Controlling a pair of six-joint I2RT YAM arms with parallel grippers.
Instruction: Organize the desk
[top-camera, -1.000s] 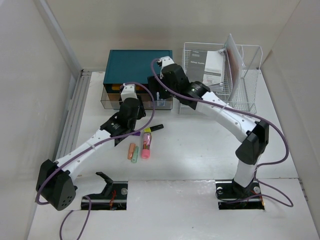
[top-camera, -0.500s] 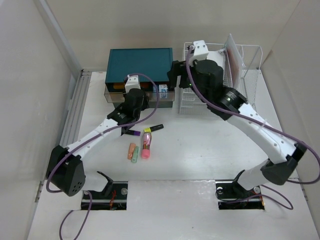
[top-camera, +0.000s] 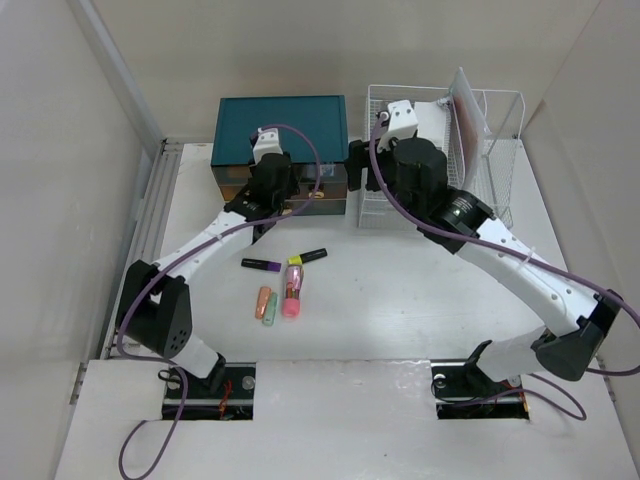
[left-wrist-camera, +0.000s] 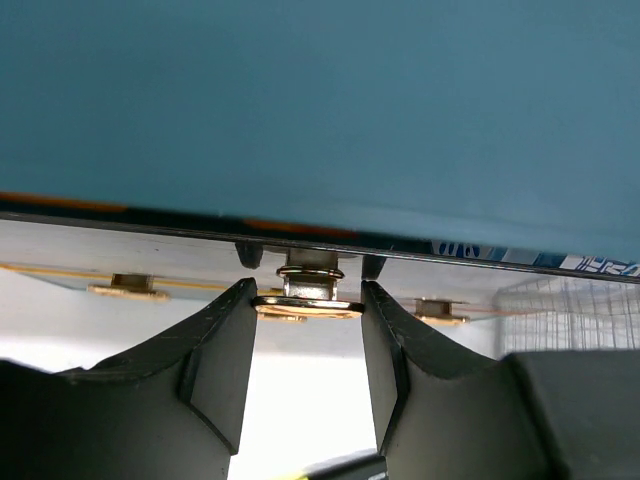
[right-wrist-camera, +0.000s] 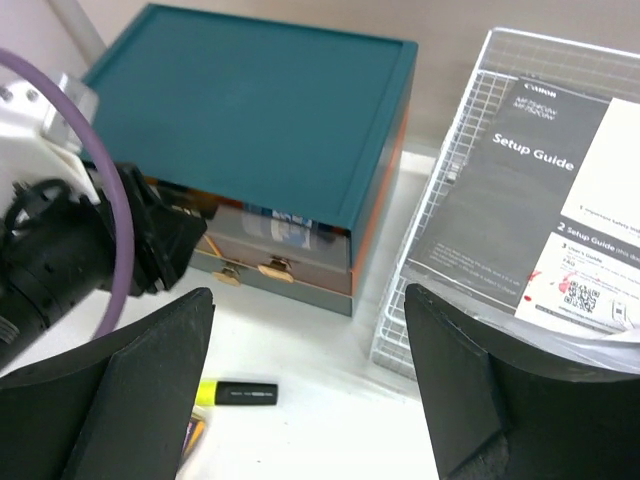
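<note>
On the white desk lie loose markers: a purple-capped one, a yellow highlighter with a black cap, a pink one, an orange one and a green one. At the back stands a teal drawer box. My left gripper is at its front, shut on a gold drawer handle, with a finger against each end. My right gripper hovers open and holds nothing, above the gap between box and rack.
A white wire rack stands right of the box and holds a Setup Guide booklet and an upright white board. Side walls close in the desk left and right. Both arm bases sit at the near edge.
My left arm pushed the open drawer shut, uncovering the purple-capped marker. My right arm swung from across the box toward the rack, and its jaws narrowed slightly.
</note>
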